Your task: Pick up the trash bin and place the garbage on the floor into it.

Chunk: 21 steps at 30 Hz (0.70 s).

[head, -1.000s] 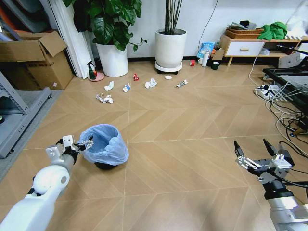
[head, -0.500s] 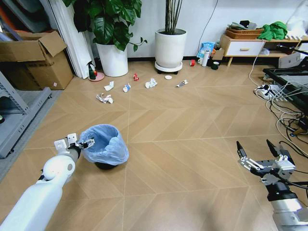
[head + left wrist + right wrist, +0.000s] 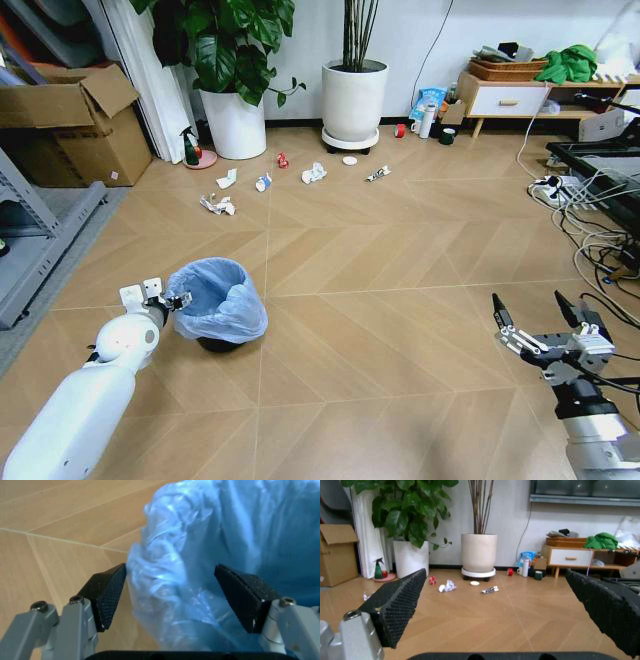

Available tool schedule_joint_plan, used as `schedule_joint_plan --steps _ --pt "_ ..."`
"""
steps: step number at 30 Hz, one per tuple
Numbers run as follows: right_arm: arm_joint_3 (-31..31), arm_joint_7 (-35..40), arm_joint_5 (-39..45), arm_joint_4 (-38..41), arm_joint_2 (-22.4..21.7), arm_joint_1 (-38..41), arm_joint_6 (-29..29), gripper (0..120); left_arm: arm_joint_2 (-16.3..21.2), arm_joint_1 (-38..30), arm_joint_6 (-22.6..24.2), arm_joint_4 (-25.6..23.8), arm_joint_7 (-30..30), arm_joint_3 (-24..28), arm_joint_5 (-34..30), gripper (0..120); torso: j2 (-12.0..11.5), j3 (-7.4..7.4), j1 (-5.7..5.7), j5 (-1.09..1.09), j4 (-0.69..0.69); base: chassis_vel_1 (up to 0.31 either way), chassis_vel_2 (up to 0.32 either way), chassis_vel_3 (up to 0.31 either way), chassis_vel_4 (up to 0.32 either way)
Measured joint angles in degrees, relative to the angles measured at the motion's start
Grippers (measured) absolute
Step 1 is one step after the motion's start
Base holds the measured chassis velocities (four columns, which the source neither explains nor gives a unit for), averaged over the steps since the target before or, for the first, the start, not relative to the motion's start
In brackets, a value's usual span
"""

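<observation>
Item: trash bin [image 3: 218, 305], upright on the floor [image 3: 380, 330]. We set the left pincer [image 3: 177, 592] agape astride its bagged rim, ready to clamp. Right pincer [image 3: 545, 325] parked agape; garbage [image 3: 314, 173] lies well beyond.

- The floor [image 3: 400, 300] is light wood planks in herringbone.
- The trash bin [image 3: 217, 302] stands on it.
- Garbage [image 3: 314, 173] lies scattered near two white plant pots [image 3: 354, 100].
- Cables [image 3: 590, 235] trail at its right.
</observation>
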Motion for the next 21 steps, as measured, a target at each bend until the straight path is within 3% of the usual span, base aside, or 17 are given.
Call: schedule_joint_plan --steps 7,10,15,21 --pt "-0.11 0.06 -0.01 0.21 0.31 0.1 -0.27 100 0.37 -0.8 0.95 1.32 0.19 0.44 0.0 66 0.0 0.0 0.0 0.0 0.0 0.0 0.0 0.0 0.0" --pt "-0.12 0.09 -0.02 0.36 0.64 0.09 -0.37 100 0.53 -1.33 1.65 1.76 0.27 0.92 -0.26 50 0.0 0.0 0.0 0.0 0.0 0.0 0.0 0.0 0.0" --pt "-0.11 0.1 -0.06 0.44 0.85 0.0 -0.38 100 0.53 -1.35 2.09 1.76 0.52 1.28 -0.37 39 0.0 0.0 0.0 0.0 0.0 0.0 0.0 0.0 0.0" --pt "0.04 0.1 -0.09 0.77 1.1 -0.25 -0.41 100 0.41 -1.19 2.46 1.73 1.3 1.71 -0.6 12 0.0 0.0 0.0 0.02 0.0 0.0 0.0 0.0 0.0"
